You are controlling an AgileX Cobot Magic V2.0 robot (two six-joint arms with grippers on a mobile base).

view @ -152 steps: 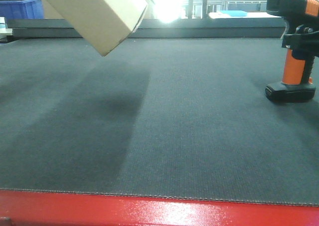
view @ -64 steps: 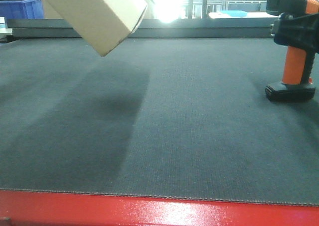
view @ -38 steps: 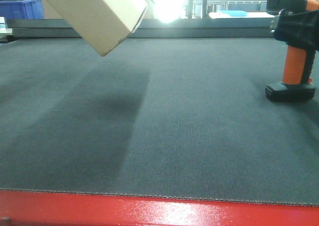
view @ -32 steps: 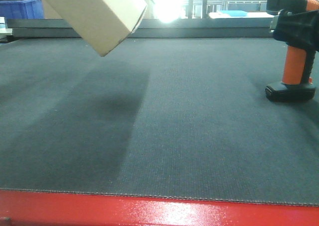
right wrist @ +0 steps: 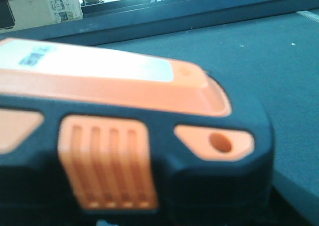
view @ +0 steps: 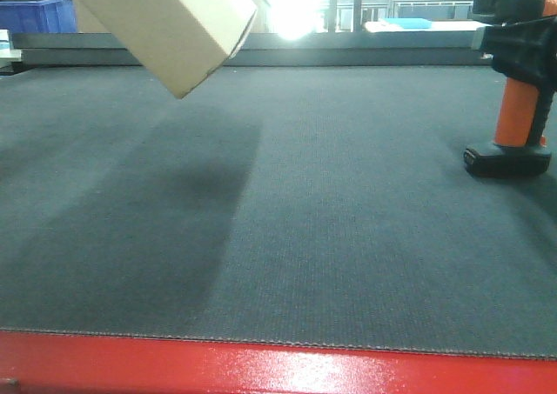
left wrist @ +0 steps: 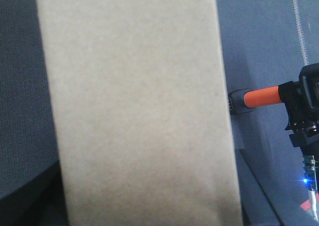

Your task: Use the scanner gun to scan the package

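Front view, right hand (view: pixel 520 56) gripping scanner gun (view: pixel 513 120)

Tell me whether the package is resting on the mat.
No, the package hangs tilted in the air above the grey mat, casting a shadow below it.

The right end effector (view: pixel 525 53), first set loosely about the upper handle of the scanner gun (view: pixel 513 116), closed in and covered its neck. In the final half second the scanner gun's black head leaned slightly toward the right edge of the front view.
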